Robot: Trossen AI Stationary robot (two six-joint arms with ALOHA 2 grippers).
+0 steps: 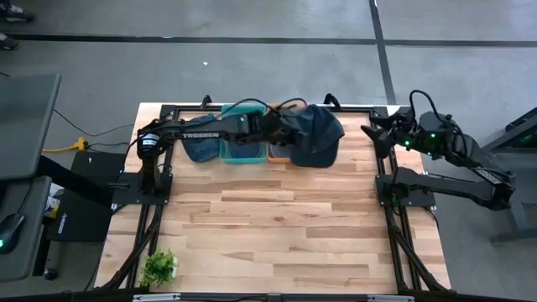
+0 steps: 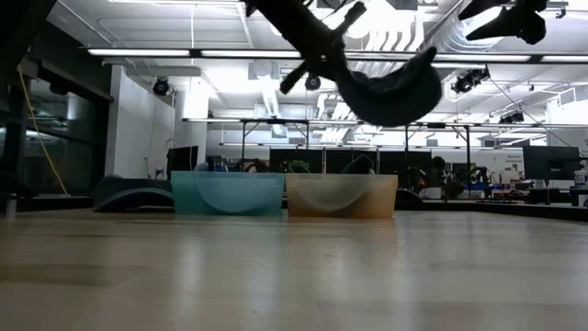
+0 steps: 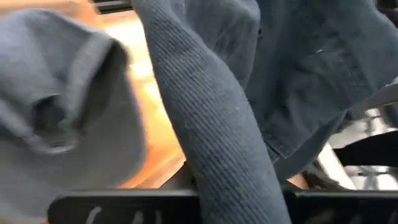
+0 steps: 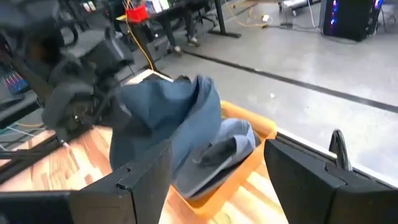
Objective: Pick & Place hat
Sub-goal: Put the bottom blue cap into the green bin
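Note:
A dark blue hat (image 1: 317,134) hangs in the air from my left gripper (image 1: 279,128), above the orange bin (image 2: 342,196) and beside the teal bin (image 2: 227,193). In the low view the hat (image 2: 397,89) is well clear of the bin rims. Inside the orange bin (image 4: 245,168) lies a second, grey-blue hat (image 4: 217,152). A third hat (image 1: 198,149) rests on the table left of the teal bin (image 1: 243,149). My right gripper (image 4: 217,180) is open and waits near the table's far right corner, pointing at the bins. My left gripper is shut on the dark blue hat, with a ribbed fold of its cloth (image 3: 217,155) running between the fingers. It comes slanting down from the table's left side. The hat (image 4: 168,115) is lifted clear and droops slack beyond and below the fingers.
The two bins stand side by side at the table's far edge. A small green plant (image 1: 159,267) sits at the near left corner. Bare wooden boards (image 1: 277,226) fill the middle and near part of the table. The black frame rail (image 1: 394,189) runs along the right side.

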